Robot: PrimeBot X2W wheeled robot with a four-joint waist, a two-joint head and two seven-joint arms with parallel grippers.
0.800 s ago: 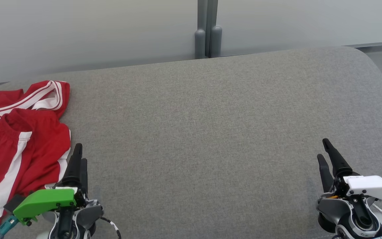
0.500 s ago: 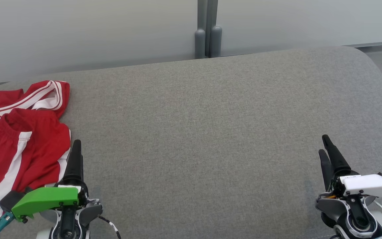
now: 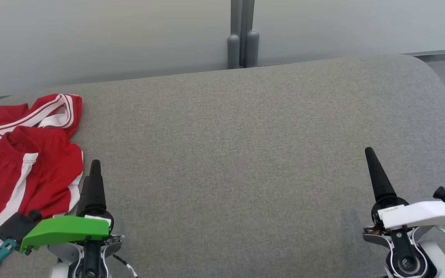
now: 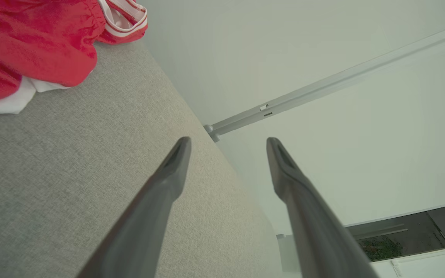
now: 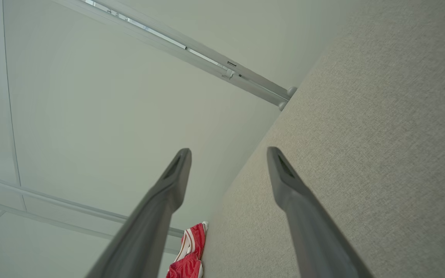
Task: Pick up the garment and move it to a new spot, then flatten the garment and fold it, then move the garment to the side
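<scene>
At the left edge of the head view we see the garment [image 3: 25,166], a red piece with white stripes and white trim, lying crumpled on the grey cushion [image 3: 245,154]. It runs from the upper left of the cushion down to the lower left corner of the frame. The left gripper [image 3: 91,172] rises from the lower left under its green cover, its dark fingers just beside the garment's right edge, and we cannot tell whether they touch it. The right gripper [image 3: 370,154] stands at the lower right under a white cover, well apart from the garment, over bare cushion. From here each pair of fingers overlaps, so the gap does not show. A pale wall [image 3: 91,38] with a grey post [image 3: 243,38] stands behind the cushion.

In the left wrist view the left gripper [image 4: 228,141] has its fingers spread apart and grasps nothing (open air and cushion show between them). The garment [image 4: 33,38] fills the upper left corner, clear of both fingertips.

In the right wrist view the right gripper [image 5: 228,152] is likewise spread and empty. The garment [image 5: 189,255] shows small at the bottom centre, at the cushion's far end.
</scene>
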